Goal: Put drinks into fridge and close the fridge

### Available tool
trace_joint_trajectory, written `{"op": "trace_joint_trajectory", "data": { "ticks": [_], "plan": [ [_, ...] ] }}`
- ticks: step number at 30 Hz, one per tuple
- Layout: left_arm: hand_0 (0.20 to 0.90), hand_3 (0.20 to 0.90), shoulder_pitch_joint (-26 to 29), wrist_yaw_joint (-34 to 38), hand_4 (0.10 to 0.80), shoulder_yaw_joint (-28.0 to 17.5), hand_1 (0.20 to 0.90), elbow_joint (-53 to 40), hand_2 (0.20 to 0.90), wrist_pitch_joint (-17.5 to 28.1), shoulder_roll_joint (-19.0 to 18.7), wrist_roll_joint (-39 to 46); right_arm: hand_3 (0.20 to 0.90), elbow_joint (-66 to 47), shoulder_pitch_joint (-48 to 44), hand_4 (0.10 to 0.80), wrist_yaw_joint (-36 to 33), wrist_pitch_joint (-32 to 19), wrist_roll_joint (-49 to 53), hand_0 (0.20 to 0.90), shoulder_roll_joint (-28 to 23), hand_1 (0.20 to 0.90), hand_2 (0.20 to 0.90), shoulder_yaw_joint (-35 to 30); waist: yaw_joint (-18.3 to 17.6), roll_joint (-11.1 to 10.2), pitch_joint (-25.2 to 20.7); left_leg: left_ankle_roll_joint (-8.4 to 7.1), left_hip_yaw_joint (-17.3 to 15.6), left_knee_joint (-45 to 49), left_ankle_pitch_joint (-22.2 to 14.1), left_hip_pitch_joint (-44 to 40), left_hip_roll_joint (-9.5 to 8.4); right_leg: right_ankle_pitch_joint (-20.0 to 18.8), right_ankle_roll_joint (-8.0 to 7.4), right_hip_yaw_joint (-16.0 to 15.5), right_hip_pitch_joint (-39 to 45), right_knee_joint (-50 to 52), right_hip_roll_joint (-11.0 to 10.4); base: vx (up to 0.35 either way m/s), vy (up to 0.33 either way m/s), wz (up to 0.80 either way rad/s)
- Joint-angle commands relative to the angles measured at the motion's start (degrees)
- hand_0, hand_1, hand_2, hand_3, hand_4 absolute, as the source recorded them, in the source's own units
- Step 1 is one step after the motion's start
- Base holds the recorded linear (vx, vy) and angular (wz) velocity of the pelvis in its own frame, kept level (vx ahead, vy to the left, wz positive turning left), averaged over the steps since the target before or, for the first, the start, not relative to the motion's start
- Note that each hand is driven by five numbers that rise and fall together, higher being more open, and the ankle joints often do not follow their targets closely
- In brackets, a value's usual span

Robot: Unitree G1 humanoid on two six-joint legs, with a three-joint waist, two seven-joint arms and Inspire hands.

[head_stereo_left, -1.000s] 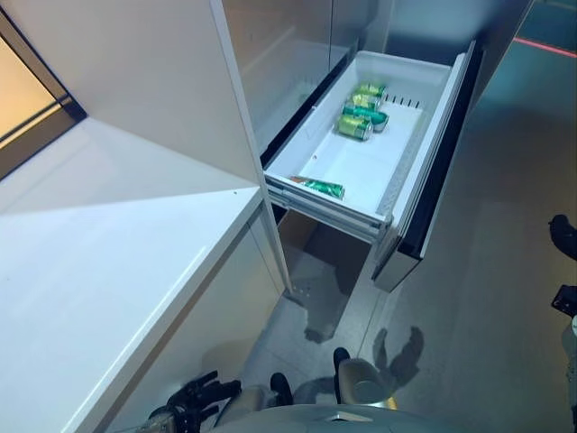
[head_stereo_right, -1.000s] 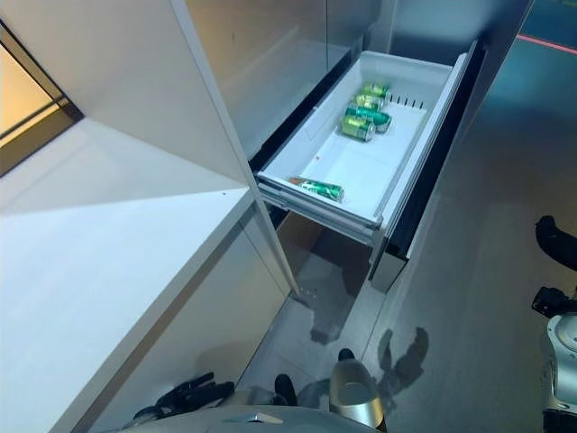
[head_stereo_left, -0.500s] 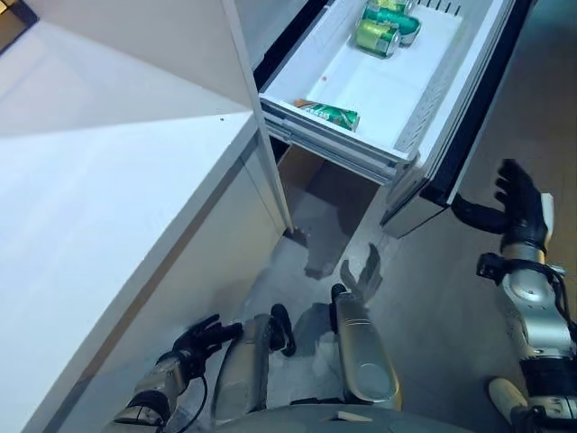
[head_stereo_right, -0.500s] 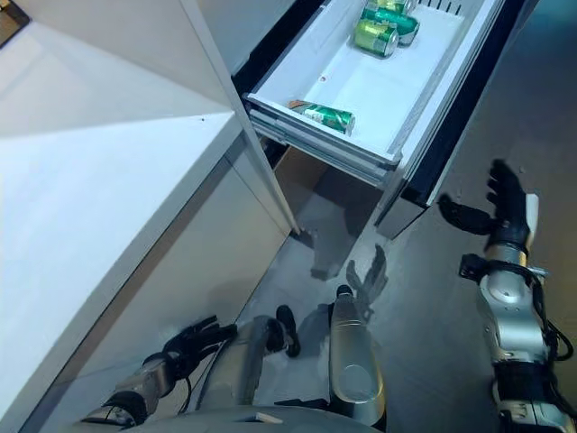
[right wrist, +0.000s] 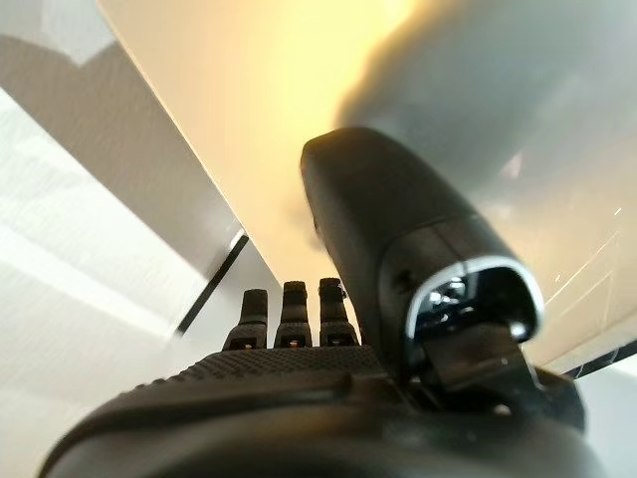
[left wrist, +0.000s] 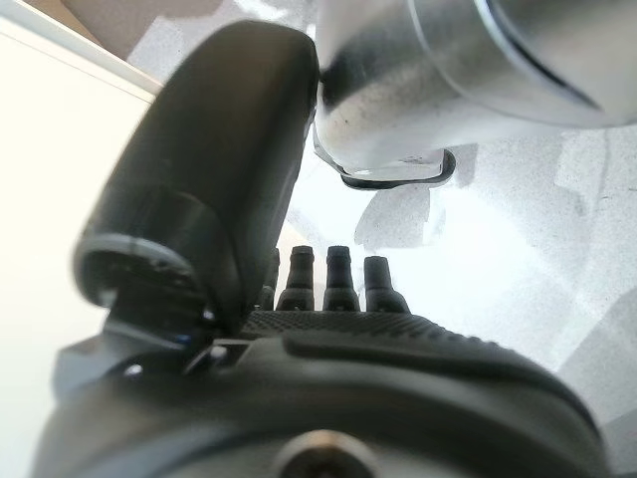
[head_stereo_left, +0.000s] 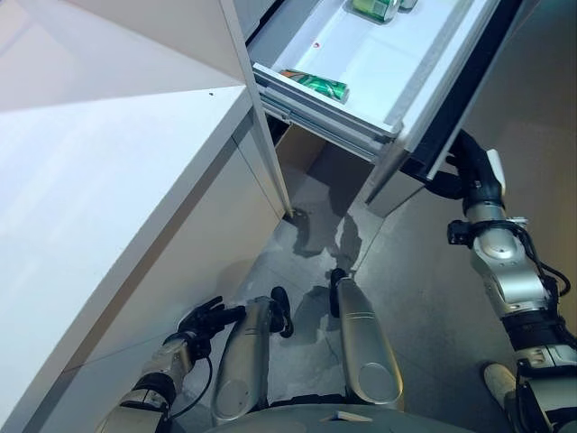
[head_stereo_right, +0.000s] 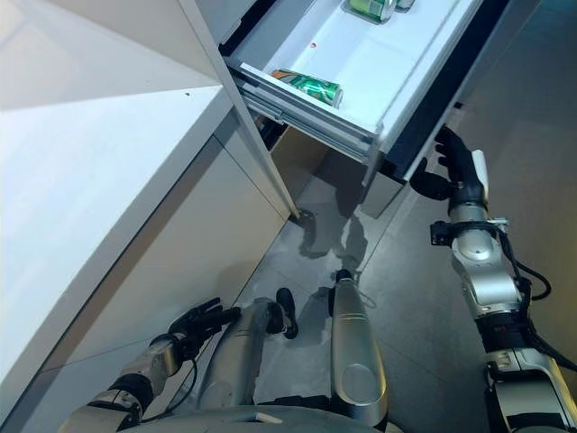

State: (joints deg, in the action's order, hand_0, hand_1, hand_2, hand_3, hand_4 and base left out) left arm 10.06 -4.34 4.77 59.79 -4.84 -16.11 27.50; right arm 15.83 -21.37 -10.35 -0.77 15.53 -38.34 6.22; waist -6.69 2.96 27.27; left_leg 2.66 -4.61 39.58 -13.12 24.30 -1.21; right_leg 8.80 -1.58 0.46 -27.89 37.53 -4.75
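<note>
**Right hand up at the open fridge drawer's dark front**

The fridge drawer (head_stereo_left: 379, 68) stands pulled out, its white tray open to the top. One green can (head_stereo_right: 308, 87) lies on its side at the tray's near end, just behind the near rim, its long axis running along that rim, along the drawer's depth. Its print is too small to read. At the tray's far end the bottom of another green can (head_stereo_left: 372, 9) shows at the edge of the picture; the rest of it is cut off.

The right hand (head_stereo_right: 453, 162) is raised at the dark front panel (head_stereo_right: 433, 99) of the drawer, near that panel's lower corner. Its fingers (right wrist: 289, 314) are straight and side by side, pointing at the panel; the thumb stands apart from them. Whether the fingertips touch the panel I cannot tell. The hand holds nothing.

The left hand (head_stereo_left: 203, 321) hangs low beside the white cabinet (head_stereo_left: 108, 180), near the grey floor (head_stereo_left: 433, 298), fingers loosely spread and empty.

Against half a second ago, the head camera has tipped further down, so the drawer sits higher in the picture and most of the far cans have slid out of view. The near can lies at the same place in the tray. The right hand, then out in the open over the floor and a little apart from the drawer, is now close at its front panel. The left hand hangs as it did.
</note>
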Motion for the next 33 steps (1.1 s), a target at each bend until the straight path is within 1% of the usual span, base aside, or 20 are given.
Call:
{"op": "trace_joint_trajectory", "data": {
  "ticks": [1,5,8,10,13,14,16,18,19,21,23,26,28,29,30,32,33],
  "plan": [
    [0.9,0.9,-4.75,0.75,0.8,5.09,0.9,1.3,0.9,-2.72,-1.32,-2.08,0.9,-6.69,-17.05,0.8,7.19,-10.76,-2.08,0.9,2.34,0.9,0.9,4.82,5.52,-1.85,-2.14,1.44,1.8,-1.93,-2.97,-3.58,-2.62,3.25,4.17,-4.23,7.51,-2.25,0.57,0.111,-0.037,0.12],
    [0.9,0.9,-4.02,1.41,0.8,6.23,0.9,1.88,0.9,-3.36,-1.26,-2.0,0.9,-4.89,-23.12,0.8,9.67,-9.36,-0.56,0.9,4.83,0.9,0.9,9.51,7.58,-1.86,-2.71,0.81,2.39,-5.58,-1.17,-5.87,-2.61,2.04,3.65,-5.44,10.83,-6.12,0.25,0.075,-0.025,0.21],
    [0.9,0.9,-3.58,2.1,0.8,7.04,0.9,1.84,0.9,-3.1,-1.43,-1.96,0.9,-3.39,-27.28,0.8,9.95,-8.13,-0.27,0.9,6.76,0.9,0.9,13.25,8.99,-1.67,-2.66,0.54,2.94,-7.5,0.03,-6.64,-2.65,1.53,3.51,-6.18,11.98,-7.76,0.18,0.007,-0.001,0.16],
    [0.9,0.9,-2.49,2.86,0.8,7.67,0.9,1.89,0.9,-2.41,-1.88,-1.57,0.9,-1.47,-31.14,0.8,10.45,-7.69,1.49,0.9,8.61,0.9,0.9,16.18,10.35,-1.57,-2.29,0.54,3.26,-8.02,0.44,-6.51,-2.69,1.55,3.66,-6.96,12.21,-8.07,0.09,-0.039,0.011,0.12],
    [0.9,0.9,-1.84,4.0,0.8,8.17,0.9,1.96,0.9,-1.79,-2.03,-1.8,0.9,-0.61,-33.46,0.8,11.16,-6.95,3.89,0.9,9.97,0.9,0.9,17.5,11.36,-1.52,-1.94,0.58,3.47,-7.29,0.37,-5.99,-2.82,1.76,3.9,-7.57,12.21,-7.46,-0.05,-0.006,0.006,0.21],
    [0.9,0.9,-1.37,4.44,0.8,8.45,0.9,1.49,0.9,-1.9,-2.4,-2.97,0.9,0.43,-35.09,0.8,10.0,-5.36,5.84,0.9,12.13,0.9,0.9,18.42,12.41,-1.57,-1.76,0.69,3.87,-6.1,-0.09,-5.6,-3.16,2.23,4.11,-8.14,12.21,-6.24,-0.21,0.034,0.001,0.32],
    [0.9,0.9,-1.06,4.9,0.8,8.81,0.9,1.3,0.9,-1.95,-2.62,-4.06,0.9,1.71,-36.28,0.8,8.74,-5.3,6.9,0.9,13.97,0.9,0.9,19.17,13.27,-1.54,-1.69,0.77,4.19,-5.37,-0.33,-5.47,-3.44,2.49,4.26,-8.53,12.45,-5.57,-0.32,0.025,0.001,0.32],
    [0.9,0.9,-1.01,4.83,0.8,9.13,0.9,0.89,0.9,-2.49,-2.97,-4.26,0.9,2.57,-36.86,0.8,5.77,-5.54,5.22,0.9,15.04,0.9,0.9,19.54,13.99,-1.48,-1.78,0.86,4.4,-5.49,-0.4,-5.9,-3.55,2.63,4.26,-9.05,13.03,-5.45,-0.48,-0.003,0.016,0.21],
    [0.9,0.9,-1.04,4.83,0.8,9.14,0.9,0.87,0.9,-2.57,-2.97,-4.23,0.9,2.66,-36.91,0.8,5.63,-5.58,5.18,0.9,15.07,0.9,0.9,19.56,14.02,-1.49,-1.8,0.87,4.42,-5.58,-0.38,-5.99,-3.54,2.62,4.25,-9.08,13.12,-5.51,-0.49,-0.004,0.035,0.21],
    [0.9,0.9,-1.84,4.05,0.8,8.84,0.9,1.14,0.9,-3.38,-2.87,-2.81,0.9,3.35,-36.48,0.8,3.01,-7.53,5.23,0.9,15.2,0.9,0.9,19.27,14.29,-1.72,-2.41,0.89,4.7,-8.1,0.13,-7.98,-3.31,2.42,4.0,-9.52,14.73,-7.17,-0.69,-0.004,0.049,0.17],
    [0.9,0.9,-2.65,3.93,0.8,8.4,0.9,1.91,0.9,-2.99,-2.68,-3.2,0.9,2.85,-35.4,0.8,1.78,-8.27,7.06,0.9,14.76,0.9,0.9,18.29,14.17,-2.19,-3.23,0.76,5.08,-10.51,0.98,-9.41,-3.28,1.75,3.77,-9.71,16.26,-9.58,-0.78,-0.004,0.045,0.03],
    [0.9,0.9,-4.99,3.19,0.8,7.38,0.9,2.92,0.9,-1.48,-2.74,-3.92,0.9,0.52,-29.2,0.8,1.77,-7.87,8.7,0.9,13.4,0.9,0.9,15.29,13.16,-3.33,-5.75,0.23,5.72,-15.87,2.46,-13.31,-2.93,0.51,2.85,-9.6,19.93,-15.11,-0.86,0.025,0.045,0.1],
    [0.9,0.9,-6.39,3.16,0.8,6.38,0.9,2.67,0.9,-1.24,-2.52,-3.23,0.9,-1.24,-23.54,0.8,1.34,-8.1,8.33,0.9,12.34,0.9,0.9,13.13,12.14,-4.02,-7.54,-0.12,5.74,-18.83,3.32,-15.59,-2.69,-0.39,2.12,-9.2,21.96,-18.44,-0.78,0.03,0.048,0.13],
    [0.9,0.9,-7.42,3.23,0.8,5.63,0.9,2.47,0.9,-1.02,-2.24,-2.76,0.9,-2.26,-19.11,0.8,1.84,-8.49,8.19,0.9,11.68,0.9,0.9,11.35,11.3,-4.45,-8.94,-0.27,5.42,-20.88,3.84,-17.23,-2.52,-1.04,1.64,-8.82,23.39,-20.79,-0.63,0.038,0.061,0.09],
    [0.9,0.9,-8.78,2.74,0.8,4.55,0.9,2.03,0.9,-1.09,-1.76,-2.18,0.9,-3.21,-12.25,0.8,3.1,-8.95,8.8,0.9,11.43,0.9,0.9,8.7,10.18,-4.84,-10.93,-0.52,5.04,-23.43,4.48,-19.27,-2.37,-2.02,0.94,-8.45,25.21,-23.74,-0.41,0.038,0.07,0.09],
    [0.9,0.9,-10.87,2.62,0.8,3.41,0.9,1.5,0.9,-1.54,-0.95,-1.77,0.9,-2.84,-3.73,0.8,4.74,-8.96,7.9,0.9,11.34,0.9,0.9,4.95,9.08,-5.18,-13.39,-0.65,4.46,-25.68,5.1,-21.21,-2.13,-3.29,0.08,-8.09,26.77,-26.33,-0.26,0.018,0.06,-0.01],
    [0.9,0.9,-12.07,2.49,0.8,2.49,0.9,1.2,0.9,-1.98,-0.33,-1.54,0.9,-1.97,1.99,0.8,6.91,-9.66,8.32,0.9,11.67,0.9,0.9,2.89,8.26,-5.33,-14.77,-0.73,3.84,-27.53,5.65,-22.48,-1.82,-4.22,-0.57,-7.77,27.56,-28.04,-0.21,-0.009,0.046,-0.18]
  ]
}}
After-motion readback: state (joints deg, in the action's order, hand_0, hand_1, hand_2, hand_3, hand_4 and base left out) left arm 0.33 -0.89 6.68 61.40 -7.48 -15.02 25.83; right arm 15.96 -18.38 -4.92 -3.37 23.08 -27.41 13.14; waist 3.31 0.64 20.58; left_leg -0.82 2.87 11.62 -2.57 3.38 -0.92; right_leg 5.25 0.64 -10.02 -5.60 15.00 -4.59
